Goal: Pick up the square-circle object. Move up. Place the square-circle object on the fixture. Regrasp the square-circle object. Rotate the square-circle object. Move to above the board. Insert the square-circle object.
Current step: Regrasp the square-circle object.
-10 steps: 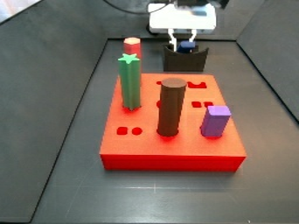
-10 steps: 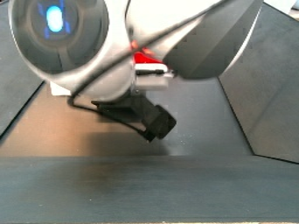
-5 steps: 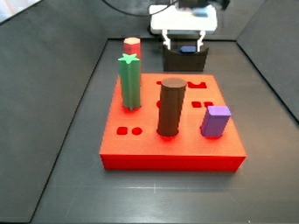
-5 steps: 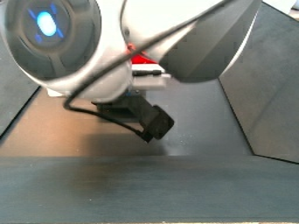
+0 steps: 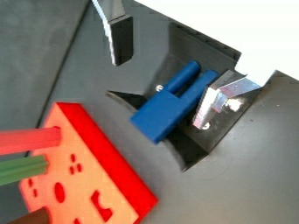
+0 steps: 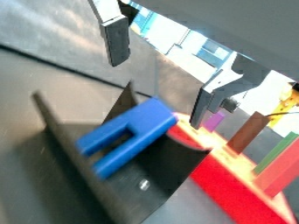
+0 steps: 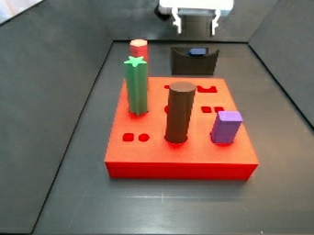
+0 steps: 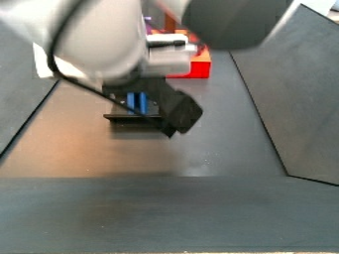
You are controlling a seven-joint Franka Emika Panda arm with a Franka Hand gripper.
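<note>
The blue square-circle object (image 5: 170, 105) (image 6: 126, 136) lies in the scooped top of the dark fixture (image 5: 197, 149) (image 6: 65, 171), prongs pointing away from the red board (image 5: 96, 173). My gripper (image 5: 169, 70) (image 6: 165, 66) hangs open above it, one finger on each side, touching nothing. In a side view the gripper (image 7: 196, 27) is high above the fixture (image 7: 194, 64), with a sliver of the blue piece (image 7: 196, 51) showing on top. In a side view the blue piece (image 8: 134, 101) rests on the fixture (image 8: 169, 111) under the arm.
The red board (image 7: 185, 151) stands in front of the fixture and carries a green star-topped post (image 7: 136, 87), a tall brown cylinder (image 7: 181, 112) and a purple block (image 7: 226, 127). Dark walls close in the floor on both sides.
The gripper has spread its fingers, let go of the blue piece on the fixture and risen straight up away from it.
</note>
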